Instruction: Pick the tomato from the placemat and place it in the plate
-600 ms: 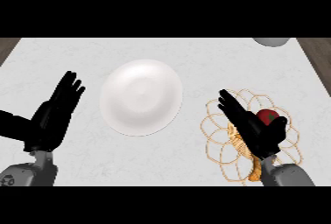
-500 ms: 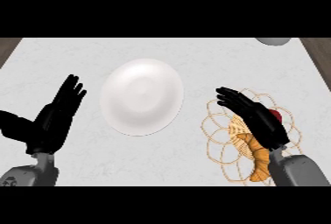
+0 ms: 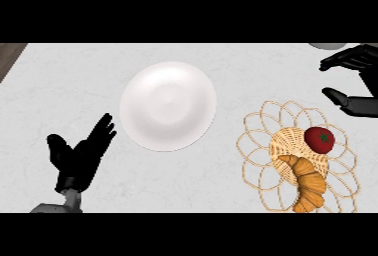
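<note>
A red tomato (image 3: 319, 139) with a green stalk lies on the woven wicker placemat (image 3: 258, 131) at the right. The white plate (image 3: 168, 105) sits left of the placemat, with nothing on it. My right hand (image 3: 356, 102) hovers at the far right edge, above and beyond the tomato, fingers spread and thumb apart, holding nothing. My left hand (image 3: 80, 156) rests open at the lower left, fingers up, a short way from the plate's lower left rim.
A golden croissant (image 3: 307, 183) lies on the placemat just below the tomato. A grey round object (image 3: 325, 45) peeks in at the top right edge. A dark strip of the counter's edge (image 3: 9, 52) shows at the top left.
My right hand has lifted off the placemat and moved up to the far right, uncovering the tomato. The left hand sits lower in the view. Plate and placemat appear shifted right.
</note>
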Robot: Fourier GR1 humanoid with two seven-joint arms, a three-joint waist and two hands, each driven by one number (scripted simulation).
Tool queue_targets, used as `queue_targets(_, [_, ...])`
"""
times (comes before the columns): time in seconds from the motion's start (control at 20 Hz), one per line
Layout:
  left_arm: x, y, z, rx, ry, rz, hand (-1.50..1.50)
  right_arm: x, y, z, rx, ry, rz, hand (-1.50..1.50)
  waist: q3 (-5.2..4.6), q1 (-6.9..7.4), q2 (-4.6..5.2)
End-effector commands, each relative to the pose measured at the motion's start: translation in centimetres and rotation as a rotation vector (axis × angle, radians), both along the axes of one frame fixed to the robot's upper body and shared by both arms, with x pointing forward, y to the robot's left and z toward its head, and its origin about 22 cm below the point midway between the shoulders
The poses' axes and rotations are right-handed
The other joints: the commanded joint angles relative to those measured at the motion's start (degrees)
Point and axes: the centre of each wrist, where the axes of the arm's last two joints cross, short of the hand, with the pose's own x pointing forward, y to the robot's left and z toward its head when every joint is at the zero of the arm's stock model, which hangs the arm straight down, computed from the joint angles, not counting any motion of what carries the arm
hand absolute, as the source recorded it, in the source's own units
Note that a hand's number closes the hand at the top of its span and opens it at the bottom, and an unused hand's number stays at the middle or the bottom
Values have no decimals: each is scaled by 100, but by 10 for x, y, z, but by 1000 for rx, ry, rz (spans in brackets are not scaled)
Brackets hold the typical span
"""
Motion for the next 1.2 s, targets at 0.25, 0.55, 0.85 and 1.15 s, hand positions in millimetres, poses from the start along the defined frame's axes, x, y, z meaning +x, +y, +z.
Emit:
queue_targets(0.25, [-6, -26, -19, -1, 49, -22, 0, 4, -110, -4, 65, -106, 101, -150, 14, 73, -22])
queue_targets(0.55, [-4, -20, -24, 7, 54, -39, 0, 6, -113, 42, -308, -44, 210, -150, 7, 106, -17])
queue_targets(0.85, [-2, -7, -24, 13, 62, -21, 0, 6, -94, 46, -591, -20, 342, -150, -2, 9, -74])
queue_targets(1.15, [-10, -28, -38, -4, 87, -4, 0, 17, -67, 7, -762, -29, 373, -150, -11, -82, -109])
